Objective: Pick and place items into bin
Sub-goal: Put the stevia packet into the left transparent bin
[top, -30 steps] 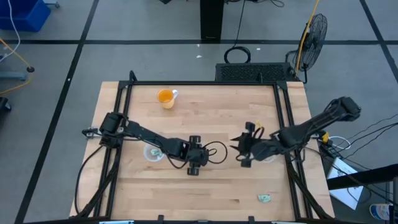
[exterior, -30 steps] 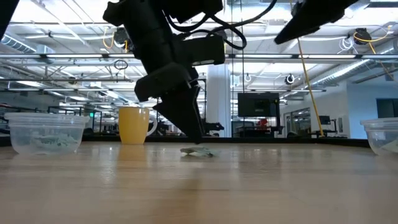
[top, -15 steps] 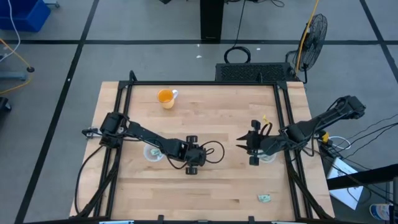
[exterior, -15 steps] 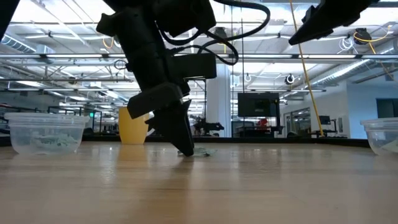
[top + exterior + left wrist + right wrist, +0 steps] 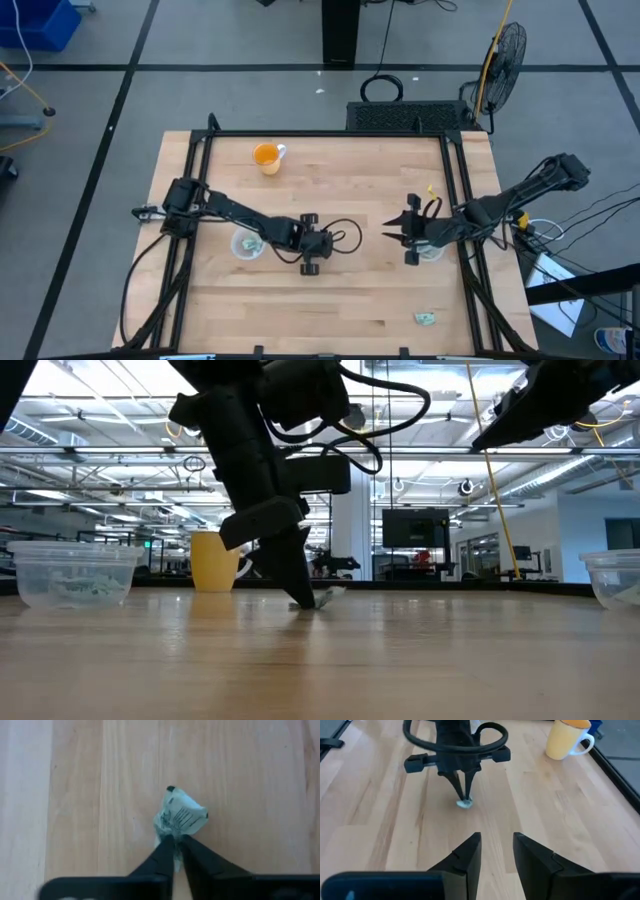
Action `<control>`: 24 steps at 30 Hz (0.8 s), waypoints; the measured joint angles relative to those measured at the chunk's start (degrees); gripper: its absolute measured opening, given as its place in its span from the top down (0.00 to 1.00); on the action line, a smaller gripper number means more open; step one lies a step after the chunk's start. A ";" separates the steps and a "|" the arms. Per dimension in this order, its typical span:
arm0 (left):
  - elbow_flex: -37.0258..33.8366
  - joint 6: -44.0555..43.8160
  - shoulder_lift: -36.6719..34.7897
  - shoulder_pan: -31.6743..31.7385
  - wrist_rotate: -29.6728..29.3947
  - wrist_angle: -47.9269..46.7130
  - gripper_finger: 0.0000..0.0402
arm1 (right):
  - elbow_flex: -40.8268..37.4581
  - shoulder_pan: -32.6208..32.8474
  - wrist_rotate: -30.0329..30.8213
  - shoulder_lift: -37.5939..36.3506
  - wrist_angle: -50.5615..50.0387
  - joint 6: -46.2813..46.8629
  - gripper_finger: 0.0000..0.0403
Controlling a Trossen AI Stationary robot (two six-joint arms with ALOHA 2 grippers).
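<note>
While pinched, packet (image 5: 179, 817) between left end effector (image 5: 176, 845) tips

The high view looks straight down from far above and takes in the whole counter (image 5: 330, 300) with floor around it. The low view sits at counter height and looks level across the wood into the room behind. The left wrist view faces down, very close to the wood, past the left claw (image 5: 176, 841) pinching a packet (image 5: 180, 815). The right wrist view looks forward past the right claw (image 5: 496, 845), from farther back, and shares that same packet (image 5: 464, 804) and the mug (image 5: 566, 739)
</note>
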 joint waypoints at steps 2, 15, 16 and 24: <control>-0.04 0.58 -0.13 0.19 0.53 -0.04 0.97 | -0.36 0.00 0.01 -0.63 -0.01 -1.06 0.74; -0.15 -14.98 -17.67 -5.26 -7.53 -23.85 0.98 | -0.54 0.00 -0.01 -2.18 -0.71 -1.06 0.75; -0.15 -18.32 -19.47 -6.21 -7.86 -26.61 0.99 | -0.54 0.00 -0.01 -2.18 -0.75 -1.06 0.75; -5.12 -42.48 -26.18 -17.70 -8.98 -38.78 0.99 | -0.54 0.00 -0.14 -2.14 -0.69 -0.60 0.75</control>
